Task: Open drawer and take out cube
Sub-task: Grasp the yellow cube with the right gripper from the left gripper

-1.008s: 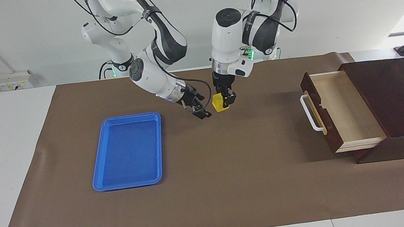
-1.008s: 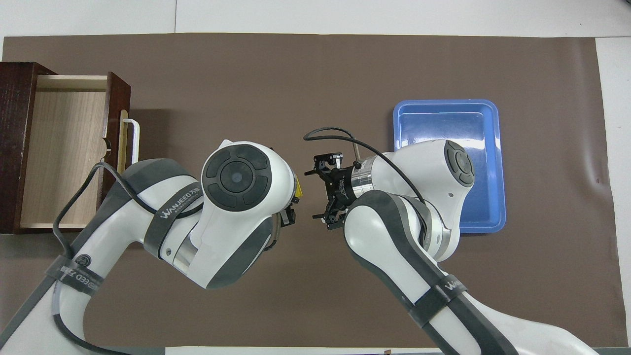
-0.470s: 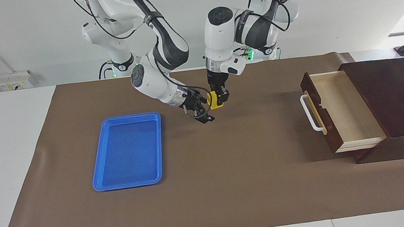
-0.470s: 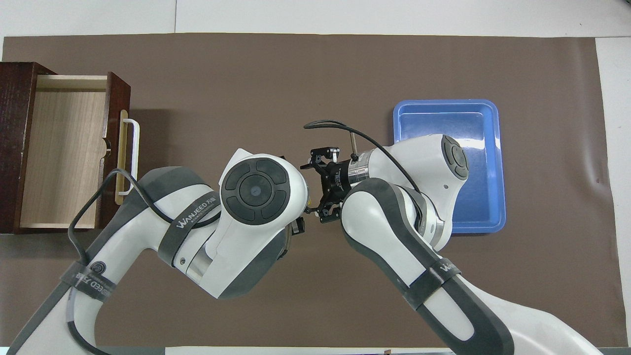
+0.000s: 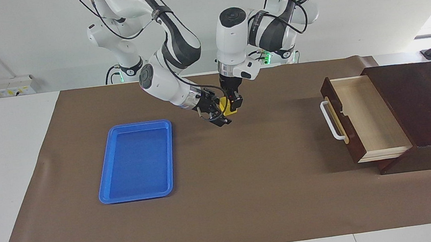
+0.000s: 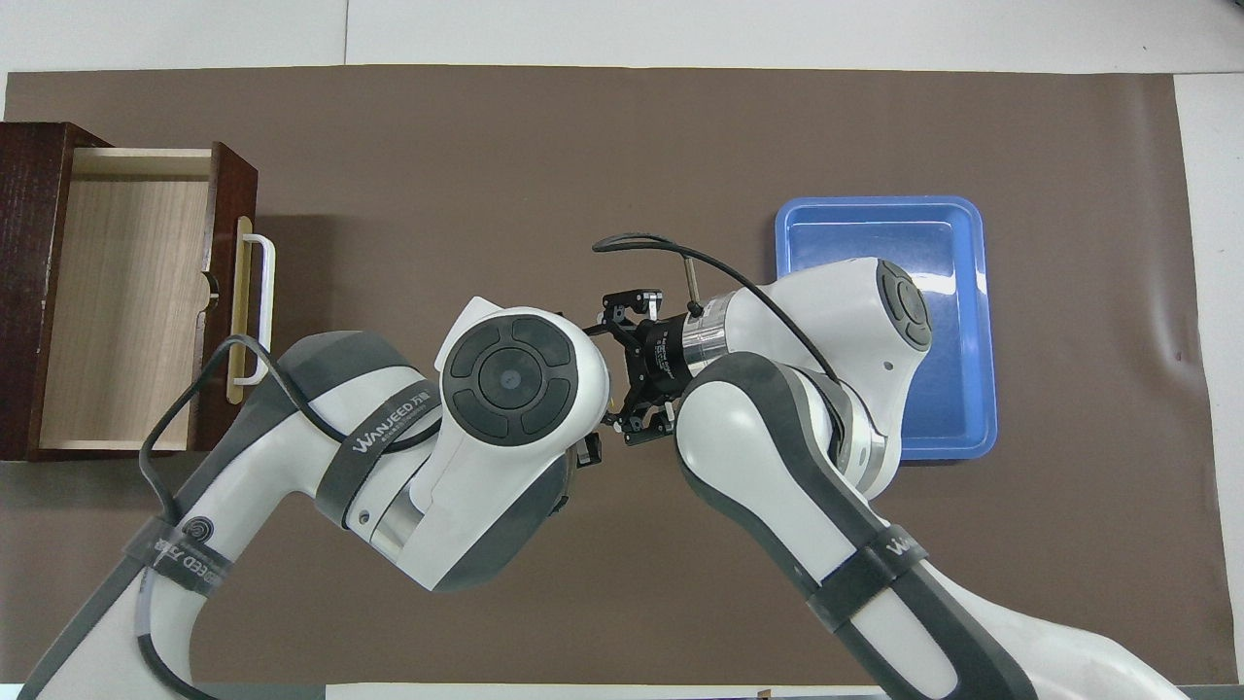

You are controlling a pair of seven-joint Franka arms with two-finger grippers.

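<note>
Left end effector (image 5: pixel 234 103) clamps small bright yellow cube (image 5: pixel 228 106) in mid-air.
Right end effector (image 5: pixel 217 114), fingers spread, flanks it; dark drawer (image 5: pixel 355 117) stands open, pale inside.

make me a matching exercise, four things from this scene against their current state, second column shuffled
Things:
1. drawer
2. yellow cube
3. blue tray
4. right hand

States:
a. open, beside the cube
b. held in the air by the left hand
c. pulled out, nothing inside
d. flat on the mat, toward the right arm's end

Pairs: 1-c, 2-b, 3-d, 4-a
</note>
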